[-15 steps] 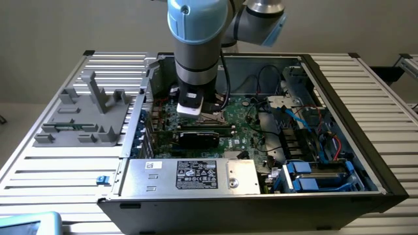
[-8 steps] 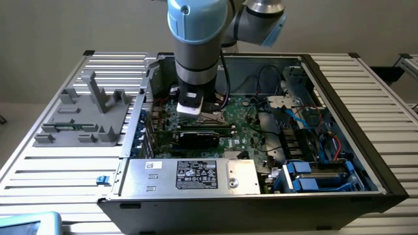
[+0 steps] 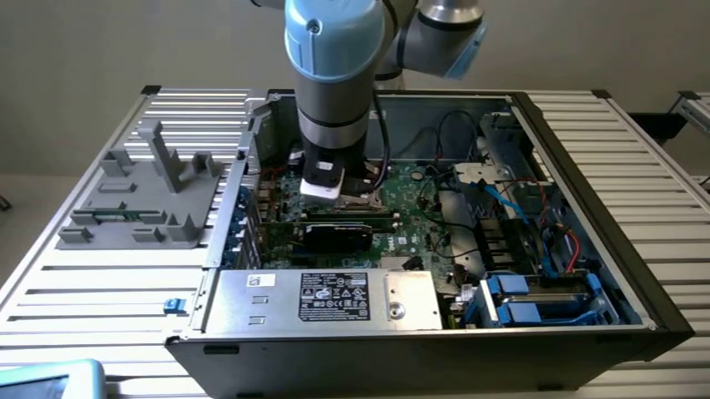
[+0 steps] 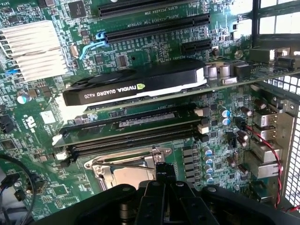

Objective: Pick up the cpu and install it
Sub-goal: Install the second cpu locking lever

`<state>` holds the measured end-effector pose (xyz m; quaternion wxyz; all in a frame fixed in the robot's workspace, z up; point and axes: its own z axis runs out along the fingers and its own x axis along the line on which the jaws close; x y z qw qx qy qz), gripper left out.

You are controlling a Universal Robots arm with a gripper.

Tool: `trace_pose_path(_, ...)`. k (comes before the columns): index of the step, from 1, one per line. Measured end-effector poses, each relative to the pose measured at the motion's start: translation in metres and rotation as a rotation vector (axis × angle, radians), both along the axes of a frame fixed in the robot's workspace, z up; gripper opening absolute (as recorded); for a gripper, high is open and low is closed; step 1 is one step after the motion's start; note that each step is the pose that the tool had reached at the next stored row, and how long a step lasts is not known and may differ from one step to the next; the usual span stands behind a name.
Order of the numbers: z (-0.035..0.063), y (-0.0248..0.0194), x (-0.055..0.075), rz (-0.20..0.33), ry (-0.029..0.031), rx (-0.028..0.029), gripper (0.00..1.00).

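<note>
The tool (image 4: 165, 180), pressed together, hangs over the socket (image 4: 126, 171); seating the cpu (image 4: 129, 177) squarely seems the step in hand

A glossy blue plastic shell (image 3: 327, 41) is seen on the robot arm, above a matt black gripper (image 4: 165, 180). The green motherboard (image 4: 140, 51) is smooth and faintly shiny, and a black graphics card (image 4: 136, 84) with a satin plastic shroud is carried on it. A bright bare-metal socket frame (image 4: 123, 164), a ribbed silvery metal heatsink (image 4: 33, 49) and a matt grey plastic tray (image 3: 145, 195) are shown.
</note>
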<state>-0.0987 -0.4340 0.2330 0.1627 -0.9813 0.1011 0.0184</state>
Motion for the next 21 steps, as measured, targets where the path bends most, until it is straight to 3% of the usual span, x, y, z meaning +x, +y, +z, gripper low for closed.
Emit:
trace_pose_path(6, -0.0104, 0.0002, -0.007, 0.000, -0.0002, 0.0010, 0.11)
trace_pose_path(21, -0.0227, 0.0018, -0.009, 0.000, -0.0002, 0.0085, 0.11)
